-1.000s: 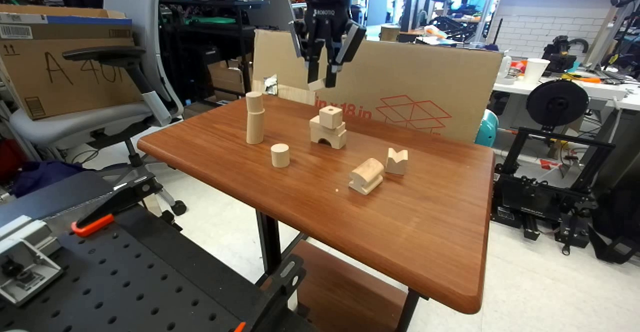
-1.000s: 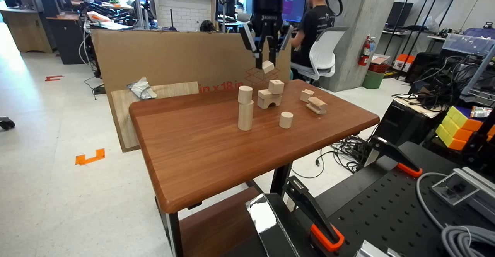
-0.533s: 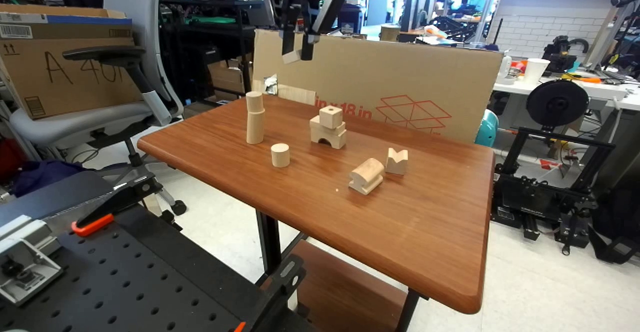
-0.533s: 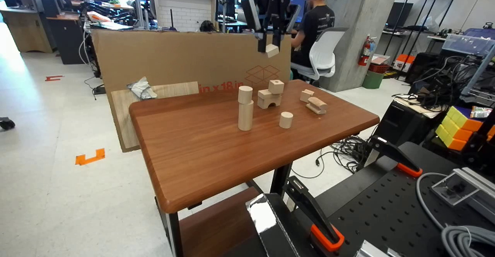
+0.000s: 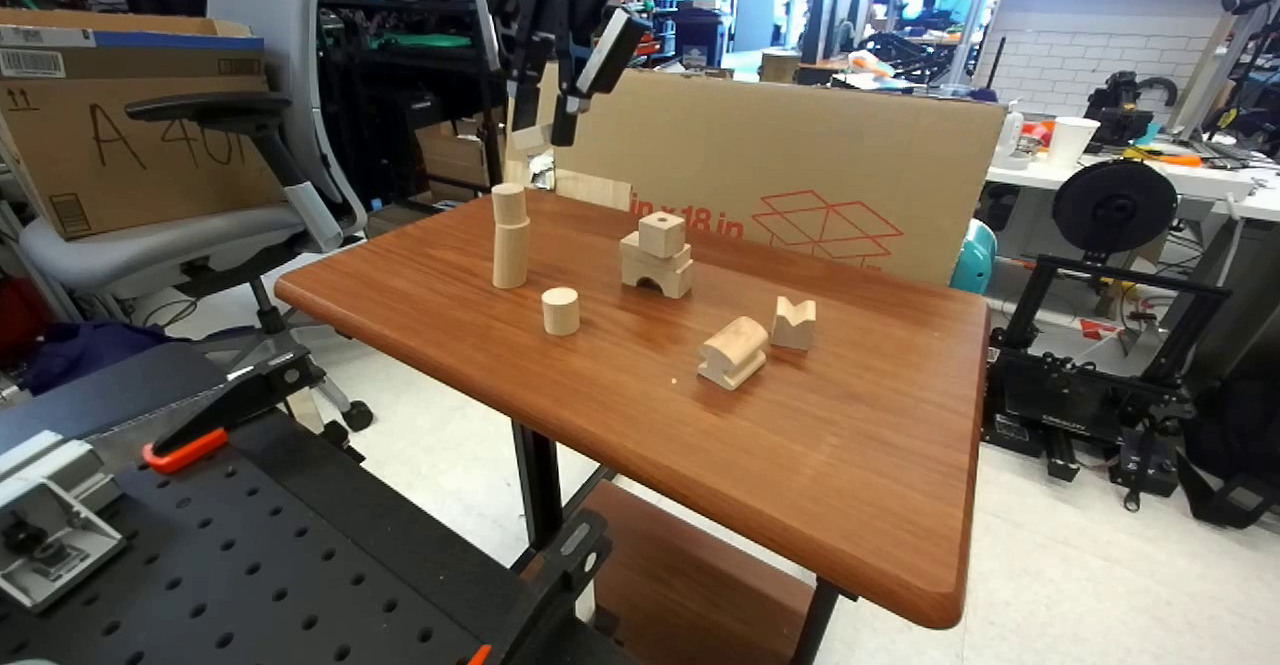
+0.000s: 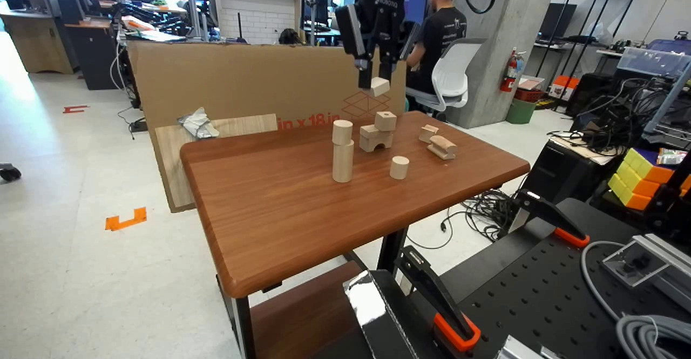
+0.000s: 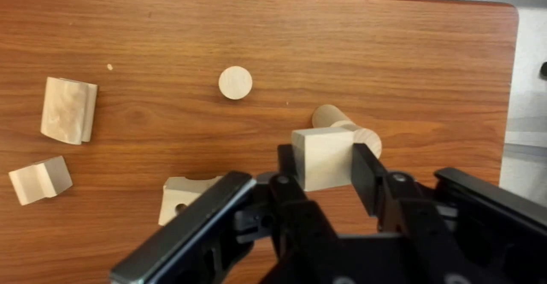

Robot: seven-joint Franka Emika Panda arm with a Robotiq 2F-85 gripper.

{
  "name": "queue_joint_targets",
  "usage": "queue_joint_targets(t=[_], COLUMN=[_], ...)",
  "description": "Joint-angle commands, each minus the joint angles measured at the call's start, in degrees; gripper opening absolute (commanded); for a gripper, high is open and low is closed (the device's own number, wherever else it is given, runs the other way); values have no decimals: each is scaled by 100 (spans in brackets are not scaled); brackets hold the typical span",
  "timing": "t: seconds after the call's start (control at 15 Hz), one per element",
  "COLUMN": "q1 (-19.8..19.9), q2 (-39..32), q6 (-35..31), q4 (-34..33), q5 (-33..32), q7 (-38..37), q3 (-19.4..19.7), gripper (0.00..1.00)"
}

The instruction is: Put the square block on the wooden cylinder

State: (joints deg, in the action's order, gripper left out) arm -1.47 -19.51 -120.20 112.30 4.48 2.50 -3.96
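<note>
The gripper (image 6: pixel 375 76) is pinching the square block (image 7: pixel 327 159) and hanging above the table (image 6: pixel 270 197); below it and off to one side, the wooden cylinder (image 6: pixel 343 163) is standing upright, carrying a shorter round piece (image 6: pixel 342 133), while a stubby piece (image 7: pixel 235 82) is sitting farther from the tool

A lab: 3D printer (image 5: pixel 1072 407), perforated benchtop (image 5: pixel 270 555), orange-tipped clamps (image 6: pixel 439 292)

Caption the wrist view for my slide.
Square block held in the gripper above the table, partly hiding the stacked wooden cylinders.
</note>
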Motion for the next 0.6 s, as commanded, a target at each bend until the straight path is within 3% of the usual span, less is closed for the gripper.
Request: queue_joint_targets(t=[0.0,0.53], q1=[-20,-117], q2=[91,-241], q6=[125,154], q4=[-16,-200], q5=[279,201], q7=[204,119], q3=[-124,-167], gripper=[12,12])
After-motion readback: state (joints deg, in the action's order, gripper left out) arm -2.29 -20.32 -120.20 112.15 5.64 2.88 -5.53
